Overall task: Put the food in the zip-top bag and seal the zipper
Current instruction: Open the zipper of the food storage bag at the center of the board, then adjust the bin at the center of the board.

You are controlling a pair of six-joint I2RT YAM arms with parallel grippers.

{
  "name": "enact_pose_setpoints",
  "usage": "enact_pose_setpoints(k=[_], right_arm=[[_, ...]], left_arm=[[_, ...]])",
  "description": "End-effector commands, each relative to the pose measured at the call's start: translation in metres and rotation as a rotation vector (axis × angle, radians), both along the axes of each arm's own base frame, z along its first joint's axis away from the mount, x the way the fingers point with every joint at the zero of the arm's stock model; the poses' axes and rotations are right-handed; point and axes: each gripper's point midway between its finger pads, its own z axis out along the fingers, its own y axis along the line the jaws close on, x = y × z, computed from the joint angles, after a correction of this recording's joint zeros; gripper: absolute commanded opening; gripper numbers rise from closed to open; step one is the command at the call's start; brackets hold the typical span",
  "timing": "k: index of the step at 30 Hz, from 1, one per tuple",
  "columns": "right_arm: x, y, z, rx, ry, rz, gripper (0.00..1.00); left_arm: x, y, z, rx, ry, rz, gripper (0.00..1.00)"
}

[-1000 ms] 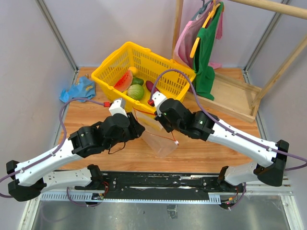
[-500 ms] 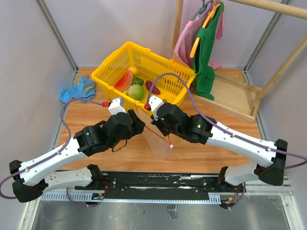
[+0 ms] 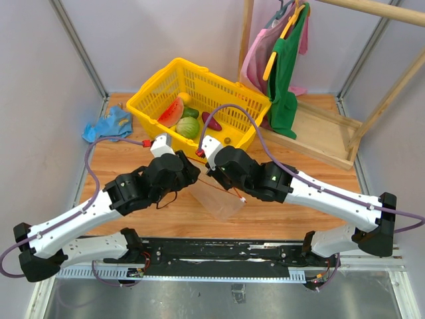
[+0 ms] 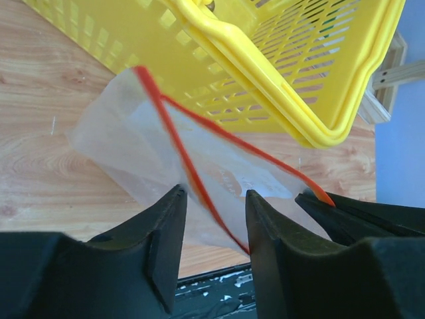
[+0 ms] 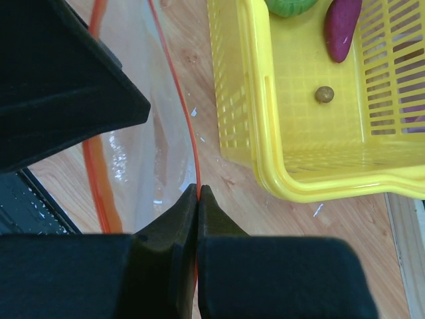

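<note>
The clear zip-top bag point(image 3: 222, 203) hangs above the wooden table from my right gripper in front of the yellow basket point(image 3: 153, 81), its mouth open. My right gripper point(image 5: 197, 188) is shut on one side of the red-orange zipper point(image 5: 174, 80). My left gripper point(image 4: 215, 193) is open, its jaws straddling the other side of the zipper point(image 4: 174, 133) without closing on it. The food is in the basket: watermelon wedge point(image 3: 171, 109), striped green melon point(image 3: 188, 126), purple eggplant point(image 3: 211, 121), yellow-orange fruit point(image 3: 184, 98), small green piece point(image 3: 191, 113). In the top view both grippers meet at the bag's mouth.
A blue cloth point(image 3: 106, 124) lies at the far left. A wooden rack with green point(image 3: 285, 73) and pink garments stands at the back right on a wooden base point(image 3: 325, 133). A small brown ball point(image 5: 324, 94) lies in the basket. A black rail point(image 3: 219, 252) runs along the near edge.
My right gripper has moved left towards the left gripper with the zipper edge in it. The left gripper has shifted slightly towards the bag's mouth. The bag has been dragged a little left.
</note>
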Motion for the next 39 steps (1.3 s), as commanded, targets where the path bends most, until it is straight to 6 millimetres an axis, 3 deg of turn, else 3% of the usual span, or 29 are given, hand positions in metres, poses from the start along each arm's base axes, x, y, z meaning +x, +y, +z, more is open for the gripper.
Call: enact_pose_setpoints(k=[1,6,19,24,28,33,39], right_arm=[[0.004,0.0,0.006,0.001,-0.058,-0.013,0.01],[0.02,-0.022,0.007,-0.063,-0.131,-0.096,0.01],[0.051,-0.1,0.002,-0.159,-0.127,-0.273,0.01],[0.039,-0.122,0.0,-0.209,-0.078,-0.239,0.01],[0.012,-0.135,-0.007,-0.238,0.022,-0.179,0.01],[-0.006,-0.167,-0.006,-0.297,0.075,-0.242,0.01],[0.001,-0.212,0.02,-0.303,-0.025,-0.498,0.01]], left_arm=[[0.003,-0.005,-0.004,-0.012,0.007,-0.001,0.38],[0.001,-0.001,-0.004,0.002,0.012,-0.001,0.01],[-0.016,-0.006,-0.002,0.047,0.053,-0.141,0.0],[-0.031,-0.05,0.008,0.008,0.016,-0.41,0.0],[-0.046,-0.087,0.01,-0.008,0.0,-0.649,0.0],[-0.063,-0.124,0.025,-0.04,-0.052,-0.904,0.0],[-0.044,-0.15,0.045,-0.042,-0.161,-0.939,0.0]])
